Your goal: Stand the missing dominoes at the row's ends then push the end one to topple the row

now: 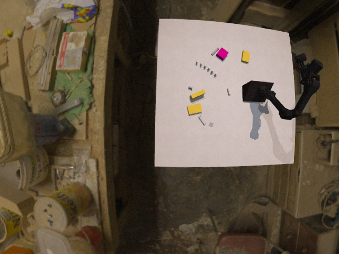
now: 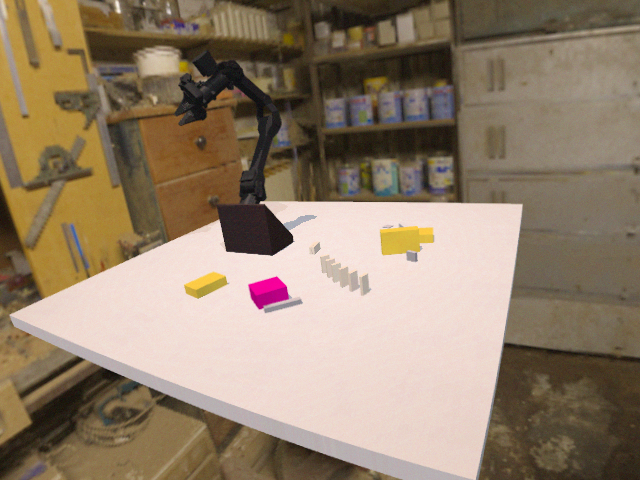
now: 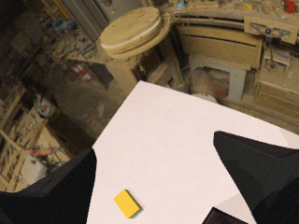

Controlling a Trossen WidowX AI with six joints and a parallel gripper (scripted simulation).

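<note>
A row of several cream dominoes [image 1: 205, 68] [image 2: 343, 273] stands upright on the white table [image 1: 219, 147] [image 2: 361, 372] [image 3: 168, 131]. One loose cream domino [image 1: 229, 91] [image 2: 314, 248] lies apart, between the row and the arm's dark base [image 1: 254, 91] [image 2: 250, 229]. Grey domino-like pieces lie scattered: one [image 1: 214, 51] [image 2: 282, 304] beside the magenta block, one [image 1: 189, 88] [image 2: 412, 255] near the yellow blocks, two more [image 1: 202, 120] [image 1: 211, 124] further off. My gripper [image 2: 187, 116] [image 3: 156, 147] is open and empty. It hangs high in the air behind the base, far from every domino.
A magenta block [image 1: 222, 53] [image 2: 267, 290] and a yellow block [image 1: 245, 55] [image 2: 205, 284] [image 3: 127, 203] lie on one side of the row. Two yellow blocks [image 1: 197, 94] [image 1: 194, 108] [image 2: 400, 239] lie on the other. Workshop clutter surrounds the table.
</note>
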